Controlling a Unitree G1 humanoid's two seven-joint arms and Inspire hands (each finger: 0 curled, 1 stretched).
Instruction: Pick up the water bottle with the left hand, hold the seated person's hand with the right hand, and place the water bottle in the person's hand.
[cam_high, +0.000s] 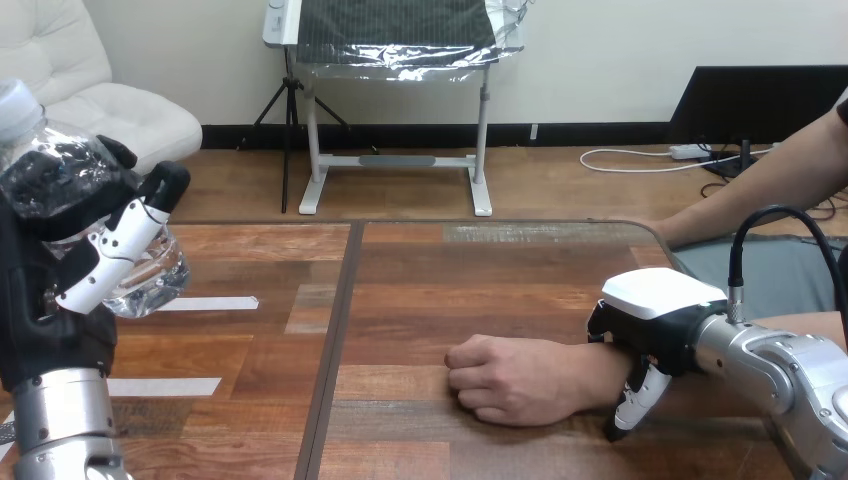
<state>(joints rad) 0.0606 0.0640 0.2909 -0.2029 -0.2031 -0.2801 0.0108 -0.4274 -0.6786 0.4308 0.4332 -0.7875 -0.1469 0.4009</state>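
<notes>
left hand (55, 300) clamps the water bottle (55, 170) at upper left — the person's hand (510, 380), fisted on the tabletop (420, 280), lies well right and lower; right hand (655, 300) curls round its wrist (592, 365).

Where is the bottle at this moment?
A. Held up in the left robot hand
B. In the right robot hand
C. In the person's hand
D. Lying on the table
A: the left robot hand has its fingers curled round the bottle, raised clear of the table, while the person's hand rests closed on the table, apart from the bottle.
</notes>
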